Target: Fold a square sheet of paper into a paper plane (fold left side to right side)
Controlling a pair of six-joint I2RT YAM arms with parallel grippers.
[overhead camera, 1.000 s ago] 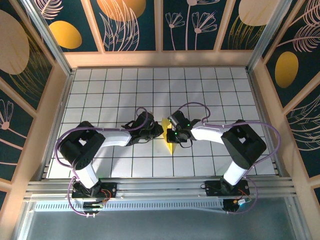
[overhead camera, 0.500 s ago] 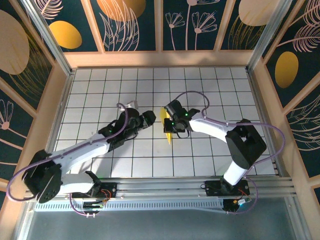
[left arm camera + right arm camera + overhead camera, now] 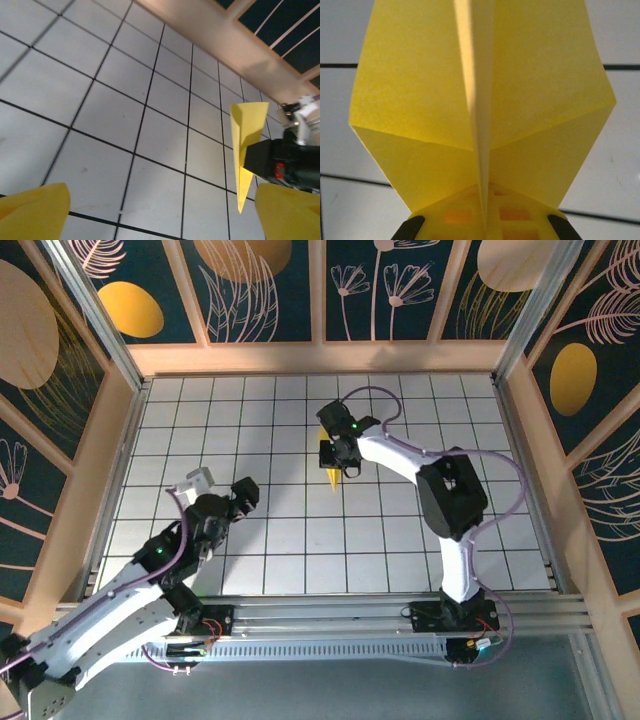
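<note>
The square sheet of paper stands folded as a narrow yellow paper plane (image 3: 330, 476) over the far middle of the grid. My right gripper (image 3: 340, 456) is shut on its centre keel. In the right wrist view the wings (image 3: 420, 100) spread to both sides above the pinched keel, with the right gripper (image 3: 482, 222) closed at the bottom. From the left wrist view the paper plane (image 3: 245, 130) hangs point down from the black right gripper (image 3: 280, 160). My left gripper (image 3: 243, 493) sits well to the left of the plane, and the left gripper (image 3: 160, 215) is open with nothing in it.
The white gridded table (image 3: 400, 540) is ringed by a wooden rim (image 3: 320, 360) and painted wall panels. A wooden wall strip (image 3: 225, 45) runs across the top of the left wrist view. Both arm bases stand at the near rail (image 3: 320, 620).
My left gripper has opened, let go of the paper and drawn back to the near left. The right gripper has carried the plane toward the far side.
</note>
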